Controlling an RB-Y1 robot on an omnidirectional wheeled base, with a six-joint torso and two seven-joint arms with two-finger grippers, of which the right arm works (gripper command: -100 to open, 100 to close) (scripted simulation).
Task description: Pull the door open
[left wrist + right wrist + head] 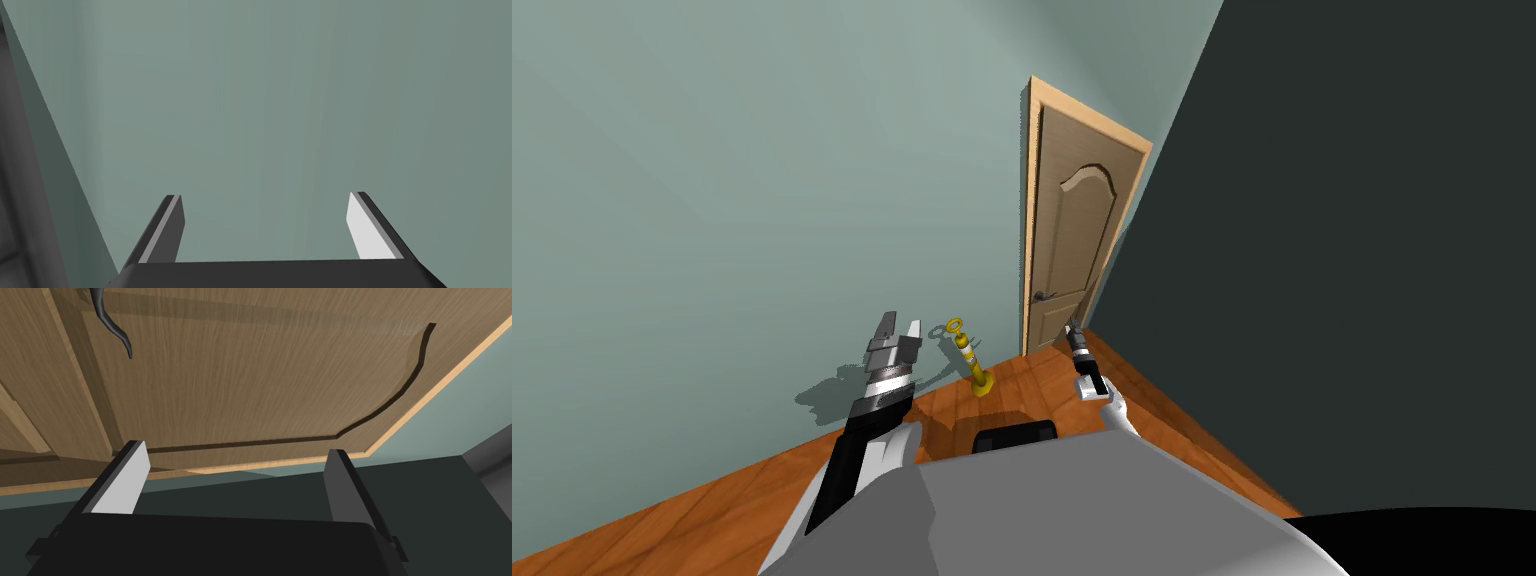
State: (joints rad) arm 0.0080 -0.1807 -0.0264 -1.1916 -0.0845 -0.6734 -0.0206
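**Right gripper**: fingers spread wide, nothing held between them. It is pointed at the door, still well short of its face, and no contact is seen. The handle, a dark curved lever, lies off to one side past the lighter finger, outside the gap. In the head view the right gripper is seen low in front of the door, with the handle a little above it and to the robot's left.

**Door**: brown, with an arched panel, shut in a pale frame. It is set near the corner where the green-grey wall meets a dark wall.

**Left gripper**: fingers likewise apart and empty. In the head view the left gripper is raised toward the green-grey wall, well apart from the door.

**Post**: yellow and ring-topped, stood on the wood floor between the left gripper and the door. It is judged to be no part of the task.

**Step in hand**: judged to be the approach, since the handle is not yet grasped and no pull is begun.

**Next move**: by judgement, the right gripper is to be shifted sideways and forward until the lever sits between the fingers, then closed on it. Only then can the lever be turned and the door drawn back. The lever is thin, so close alignment is called for.
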